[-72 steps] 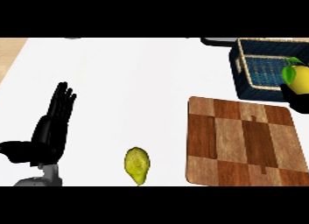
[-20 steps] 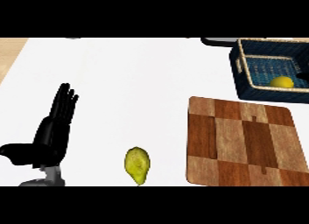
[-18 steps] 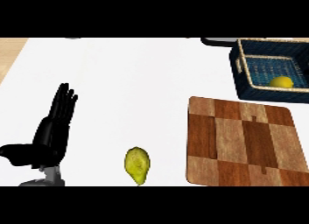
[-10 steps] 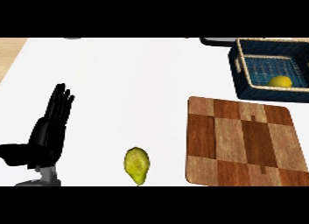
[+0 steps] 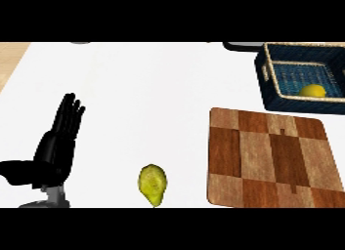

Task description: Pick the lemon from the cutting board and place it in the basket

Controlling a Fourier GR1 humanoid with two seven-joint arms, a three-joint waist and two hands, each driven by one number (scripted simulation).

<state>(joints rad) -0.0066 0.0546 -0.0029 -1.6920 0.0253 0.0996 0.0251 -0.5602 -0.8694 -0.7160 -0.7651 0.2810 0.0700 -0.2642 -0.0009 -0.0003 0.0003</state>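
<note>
Here the lemon [image 5: 312, 91] lies in the basket [image 5: 272, 78] on the white counter [image 5: 153, 88], left hand [image 5: 56, 144] resting open.

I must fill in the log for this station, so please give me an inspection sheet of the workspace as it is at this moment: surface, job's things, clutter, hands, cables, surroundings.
Surface: white counter, with a wooden strip at its left edge.
Job's things: the lemon lies inside the dark blue basket at the far right; the cutting board in front of the basket carries nothing.
Clutter: one yellow-green fruit on the counter, left of the cutting board and apart from it; its kind cannot be told.
Hands: left hand rests open at the lower left, fingers up, holding nothing; right hand is not in view.
Cables: nothing seen.
Surroundings: a dark object behind the basket at the top edge, cut off and not identifiable.
</note>
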